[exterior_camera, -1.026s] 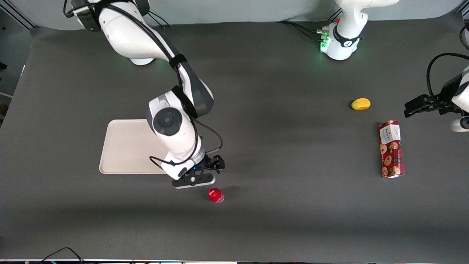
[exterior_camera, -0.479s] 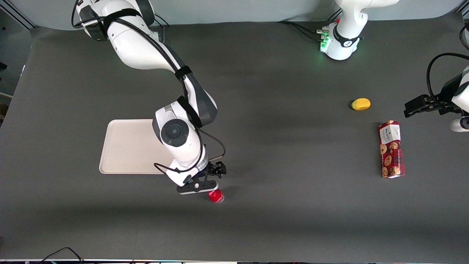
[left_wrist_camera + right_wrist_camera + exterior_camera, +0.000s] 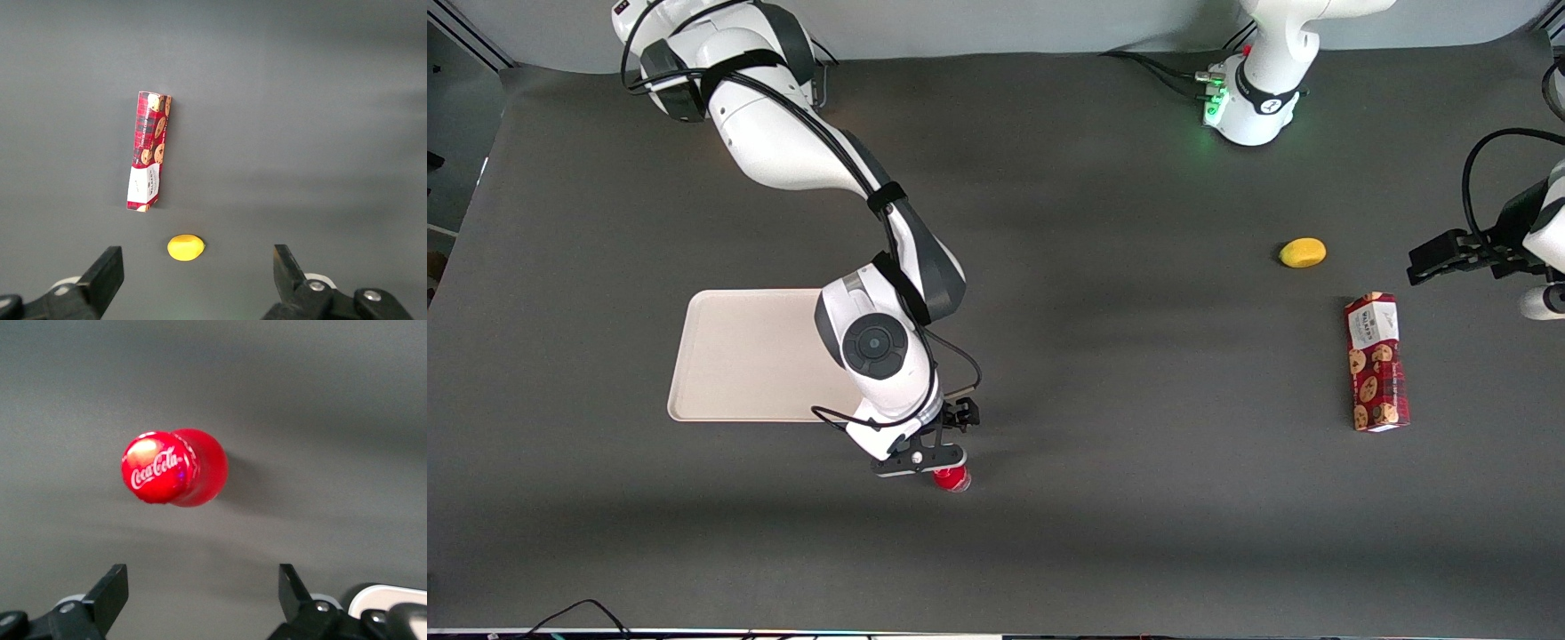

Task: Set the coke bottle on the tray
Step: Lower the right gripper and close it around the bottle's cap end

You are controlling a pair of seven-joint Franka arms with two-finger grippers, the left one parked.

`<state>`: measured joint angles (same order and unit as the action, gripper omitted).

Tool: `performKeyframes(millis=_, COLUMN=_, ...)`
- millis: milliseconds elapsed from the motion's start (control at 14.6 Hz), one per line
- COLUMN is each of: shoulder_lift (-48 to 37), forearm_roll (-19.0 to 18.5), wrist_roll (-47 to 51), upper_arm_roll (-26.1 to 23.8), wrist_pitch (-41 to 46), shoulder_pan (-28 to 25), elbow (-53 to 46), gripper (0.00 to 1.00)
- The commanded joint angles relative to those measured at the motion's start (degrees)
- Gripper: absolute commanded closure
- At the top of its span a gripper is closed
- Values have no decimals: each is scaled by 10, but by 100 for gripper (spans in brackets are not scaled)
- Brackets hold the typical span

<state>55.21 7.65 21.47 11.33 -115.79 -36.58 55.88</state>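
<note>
Coke bottle [image 3: 952,479]: stands upright on the dark table [image 3: 1103,533], nearest the front camera of all the things, well clear of the tray; from above it shows as a red disc.
Bottle cap [image 3: 159,467]: red, with "Coca-Cola" in white script readable across its top in the right wrist view.
Gripper [image 3: 941,449]: hovers right over the bottle, partly covering it in the front view; its two fingers [image 3: 110,592] are spread wide with only bare table between them, the bottle lying ahead of the tips and not gripped.
Tray [image 3: 738,356]: beige, flat, low rim, farther from the camera than the bottle, toward the working arm's end; the arm covers one side.
Cookie box [image 3: 1376,362]: red, lying flat toward the parked arm's end, cookie pictures on its side and a white end label whose print is too small to read.
Lemon [image 3: 1303,252]: yellow, near the box, farther from the camera.
</note>
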Motion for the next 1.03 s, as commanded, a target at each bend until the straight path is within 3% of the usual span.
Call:
performKeyframes(millis=0, shoulder_lift=10, forearm_roll=12, wrist_roll=-7, upper_arm_roll=6, wrist_pitch=16, shoulder_pan=1, elbow=-31, gripper=0)
performKeyframes(millis=411, shoulder_lift=1, forearm_roll=13, wrist_roll=-53, upper_arm_roll=1, wrist_pitch=6, shoulder_pan=21, elbow=-46, gripper=0)
performKeyframes(millis=616, shoulder_lift=6, forearm_roll=13, wrist_roll=-53, upper_arm_roll=0, wrist_pitch=-59, shoulder_pan=19, elbow=-51, gripper=0)
performKeyframes(millis=958, shoulder_lift=23, forearm_roll=13, wrist_roll=-53, upper_arm_roll=0, wrist_pitch=-95, shoulder_pan=17, elbow=-51, gripper=0)
